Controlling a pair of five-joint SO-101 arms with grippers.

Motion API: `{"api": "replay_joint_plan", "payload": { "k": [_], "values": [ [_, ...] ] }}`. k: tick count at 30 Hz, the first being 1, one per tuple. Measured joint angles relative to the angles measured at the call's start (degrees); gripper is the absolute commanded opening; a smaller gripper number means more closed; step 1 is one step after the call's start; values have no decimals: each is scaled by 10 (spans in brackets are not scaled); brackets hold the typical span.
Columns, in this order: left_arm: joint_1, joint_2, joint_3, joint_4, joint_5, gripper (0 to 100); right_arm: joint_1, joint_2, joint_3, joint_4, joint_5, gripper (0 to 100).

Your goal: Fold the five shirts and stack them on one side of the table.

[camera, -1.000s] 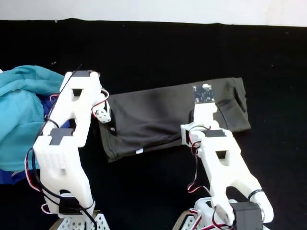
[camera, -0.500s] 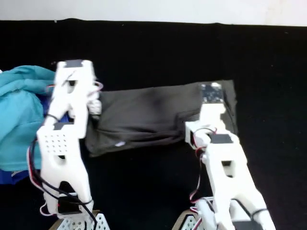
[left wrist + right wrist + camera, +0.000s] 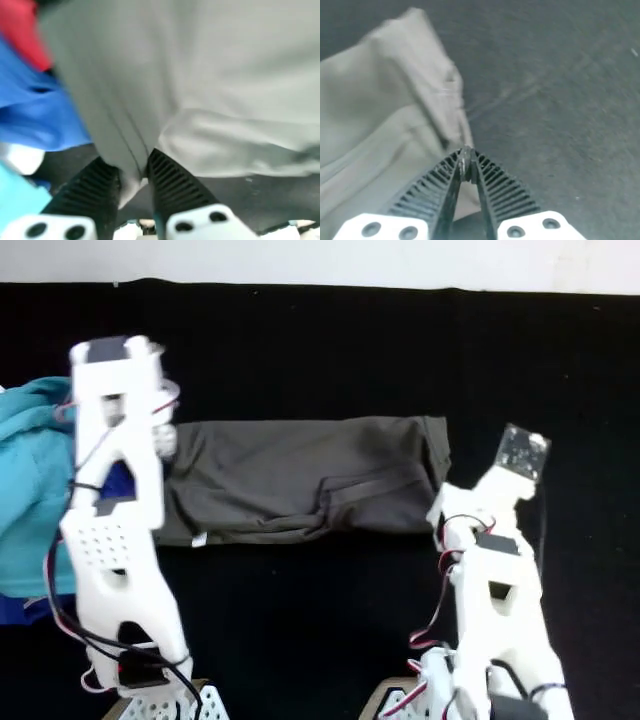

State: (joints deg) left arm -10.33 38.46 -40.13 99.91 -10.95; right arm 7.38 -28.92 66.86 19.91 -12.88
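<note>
A dark grey shirt (image 3: 290,475), folded into a long band, lies across the middle of the black table (image 3: 330,350). My left gripper (image 3: 168,445) is at its left end, shut on a pinch of the grey shirt (image 3: 225,75) between its fingers (image 3: 170,180). My right gripper (image 3: 440,508) sits just off the shirt's right end, low over the table. In the right wrist view this gripper (image 3: 466,167) is shut, tips together, with the grey shirt (image 3: 370,100) lying beside and behind it.
A heap of other shirts fills the left edge: a teal one (image 3: 35,480) on top, blue cloth (image 3: 20,605) beneath. The left wrist view shows blue cloth (image 3: 35,115) and red cloth (image 3: 17,30) close to the grey shirt. Bare table (image 3: 560,380) lies right and behind.
My left gripper has pulled the grey shirt leftward toward the heap. The right arm has swung right, off the shirt, and now sits past its right end.
</note>
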Motion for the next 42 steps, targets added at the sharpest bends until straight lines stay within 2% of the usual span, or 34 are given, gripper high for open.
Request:
{"api": "replay_joint_plan", "payload": {
  "k": [6, 11, 18, 23, 27, 34, 40, 42],
  "values": [
    [181, -83, 0, -10, -1, 8, 70, 58, -25, -11, -23, 6],
    [302, -84, 0, -105, -1, 8, 116, 69, -37, -11, -34, 6],
    [406, -84, 0, -249, 0, 8, 125, 69, -37, -11, -37, 6],
    [428, -56, 0, -316, 0, 10, 125, 69, -37, -11, -37, 6],
    [439, -19, 0, -325, 0, 20, 125, 69, -37, -11, -37, 6],
    [446, 20, -24, -331, 0, 216, 121, 69, -37, -11, -37, 6],
    [446, 20, -141, -313, 24, 223, 112, 69, -37, -11, -37, 6],
    [438, 20, -189, -280, 29, 177, 110, 69, -37, -11, -37, 6]
  ]
}}
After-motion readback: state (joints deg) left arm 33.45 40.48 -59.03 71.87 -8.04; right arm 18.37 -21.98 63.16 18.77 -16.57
